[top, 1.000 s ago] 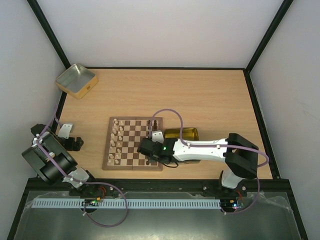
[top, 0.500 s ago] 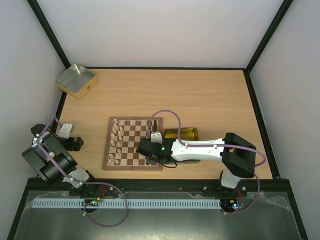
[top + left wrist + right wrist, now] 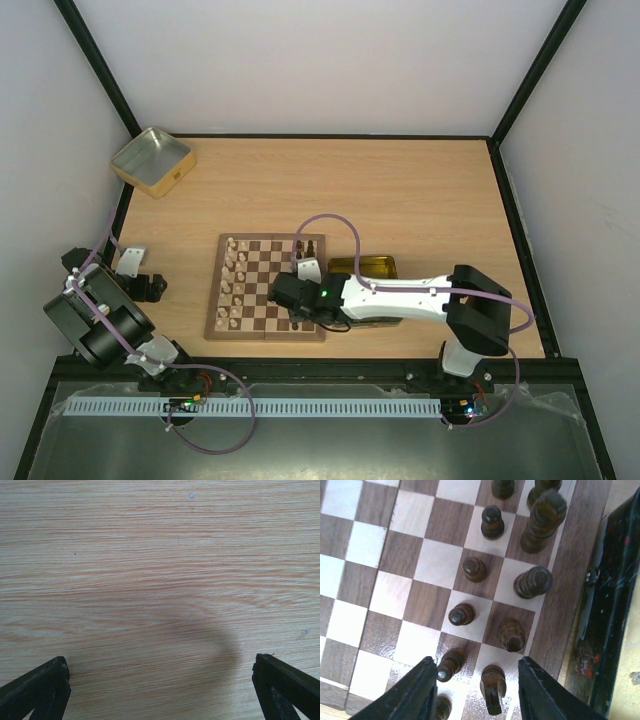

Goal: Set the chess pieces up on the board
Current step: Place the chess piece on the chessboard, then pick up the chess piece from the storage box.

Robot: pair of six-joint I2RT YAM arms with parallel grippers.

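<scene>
We see the board (image 3: 265,337) as a flat wooden square of pale and dark brown checks with a plain brown rim. It lies on a pale, straight-grained wooden table (image 3: 420,200). The chess pieces (image 3: 474,569) are small turned wooden figures with rounded heads. The pale pieces (image 3: 232,285) stand in two files along the board's left edge, and the dark pieces (image 3: 532,582), glossy brown, stand on squares by its right edge. Just off the board's right rim lies a yellow-gold metal tin (image 3: 368,268), rectangular with rounded corners. Well beyond the board's far left corner sits a square gold-sided tin (image 3: 152,160).

The right gripper (image 3: 477,690) hangs over the board's near right corner with its black fingers (image 3: 417,692) partly apart. One dark piece stands in the gap between them, with room showing on its right side. Another sits close by the left finger, and we cannot tell whether they touch. Nothing is clamped. The left gripper (image 3: 160,690) is well off the board's left side, spread wide over the tabletop and holding nothing.

Between the pale and dark files the board shows open checks. Broad tabletop stretches from its far edge to the black frame (image 3: 320,136).
</scene>
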